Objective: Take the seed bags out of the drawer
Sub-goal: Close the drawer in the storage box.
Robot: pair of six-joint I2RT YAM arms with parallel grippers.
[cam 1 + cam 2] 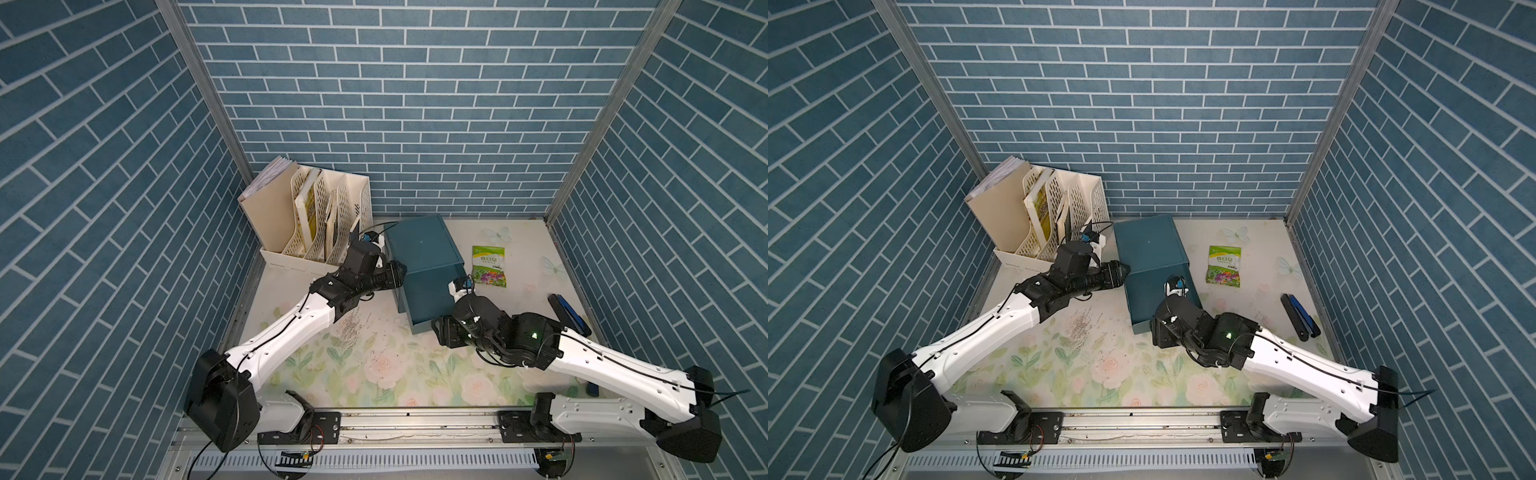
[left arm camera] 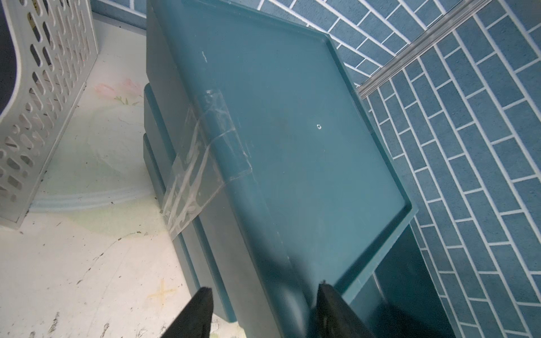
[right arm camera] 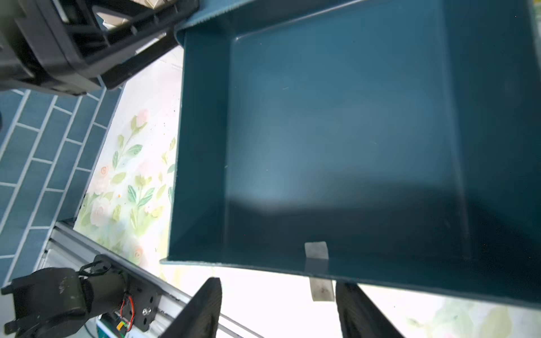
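Your left end effector (image 2: 262,289) clamps the cabinet (image 2: 292,131) edge; your right end effector (image 3: 278,288) gapes empty, drawer (image 3: 336,131) just ahead.

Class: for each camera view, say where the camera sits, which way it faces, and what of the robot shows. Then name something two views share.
Top views: high above the front rail, facing down toward the back wall; both arms, cabinet, seed bag.
Left wrist: on the left arm, facing the cabinet's top and taped side; left gripper.
Right wrist: on the right arm, facing down into the drawer; right gripper, plus the left gripper.
Shared: the cabinet, in both top views and the left wrist view.
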